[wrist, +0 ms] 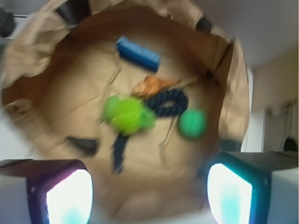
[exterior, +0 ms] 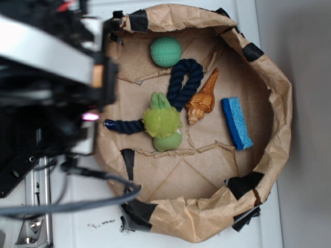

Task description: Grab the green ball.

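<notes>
a: where's the green ball (exterior: 166, 51)?

b: on the floor of the paper tub (exterior: 279, 98), near its rim, just beside the rope (exterior: 183, 82) loop.

a: and the gripper (wrist: 149, 191)?

b: fingers (wrist: 70, 196) spread, nothing between them, hovering above the tub. in the wrist view the ball (wrist: 192, 123) lies ahead, toward the right finger.

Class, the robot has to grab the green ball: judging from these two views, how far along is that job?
Barely begun. Done: the gripper faces into the paper-walled bin, which fills the blurred wrist view. In hand: nothing; the fingers stand wide apart and empty. Left: the green ball lies untouched near the bin's edge, beside the navy rope, so reaching, closing and lifting all remain.
</notes>
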Robot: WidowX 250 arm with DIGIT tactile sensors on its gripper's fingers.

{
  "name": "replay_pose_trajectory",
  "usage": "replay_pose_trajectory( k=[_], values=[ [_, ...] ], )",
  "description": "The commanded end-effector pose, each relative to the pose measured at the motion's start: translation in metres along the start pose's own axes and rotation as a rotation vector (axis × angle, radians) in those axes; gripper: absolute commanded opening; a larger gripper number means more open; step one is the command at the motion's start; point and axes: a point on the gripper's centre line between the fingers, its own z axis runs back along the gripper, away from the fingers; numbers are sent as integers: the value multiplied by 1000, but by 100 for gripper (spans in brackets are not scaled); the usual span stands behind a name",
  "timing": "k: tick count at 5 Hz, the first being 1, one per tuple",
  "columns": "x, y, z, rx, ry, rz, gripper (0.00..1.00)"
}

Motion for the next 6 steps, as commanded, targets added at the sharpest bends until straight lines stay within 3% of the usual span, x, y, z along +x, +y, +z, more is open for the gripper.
replay_pose_trajectory(
  k=[1,3,4,5,6],
  values=[
    [6,20,4,200,-180,241,100],
    [6,20,4,200,-180,241,100],
    [16,34,-36,161,-167,117,100],
    [29,26,-83,18,-136,17,100],
    [32,19,-90,-8,-151,-74,100]
  ],
)
